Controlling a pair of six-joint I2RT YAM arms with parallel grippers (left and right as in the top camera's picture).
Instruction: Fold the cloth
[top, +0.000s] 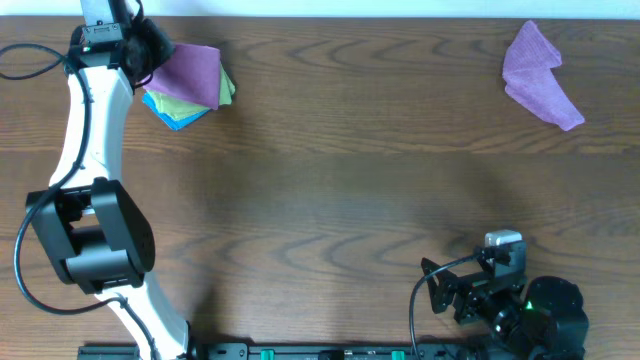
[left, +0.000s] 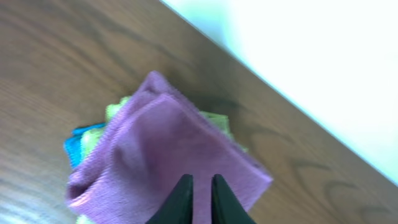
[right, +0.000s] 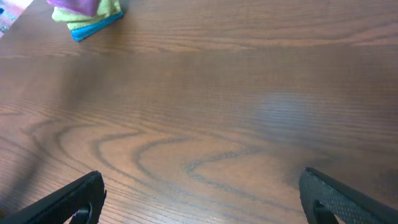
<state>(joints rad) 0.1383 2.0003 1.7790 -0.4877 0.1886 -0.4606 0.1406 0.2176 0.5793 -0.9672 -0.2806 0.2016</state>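
Cloth check: orchid cloth (top: 192, 70) sits at the far-left corner of the worktop (top: 330, 180). It is folded into a rough square and lies on top of a small stack. Under it is a yellow-green cloth (top: 229, 87), with a blue cloth (top: 180, 118) at the bottom; edges of both poke out on the near side. The orchid top layer looks slightly puffed, and its corners are not perfectly squared.

Left arm (top: 85, 130) reaches out to that corner. Left pincer (left: 200, 190) hangs right over the orchid cloth. Its fingers are drawn almost together with only a slim gap, and I see nothing clamped between them. Can't tell from the wrist view whether the tips touch the fabric.

Right pincer (right: 199, 196) is at the near-right edge of the worktop, well apart from the stack. Its fingers are spread wide, holding nothing, with bare wood below.

Lavender cloth (top: 538, 72) lies crumpled at the far-right corner, unfolded, well apart from both pincers.
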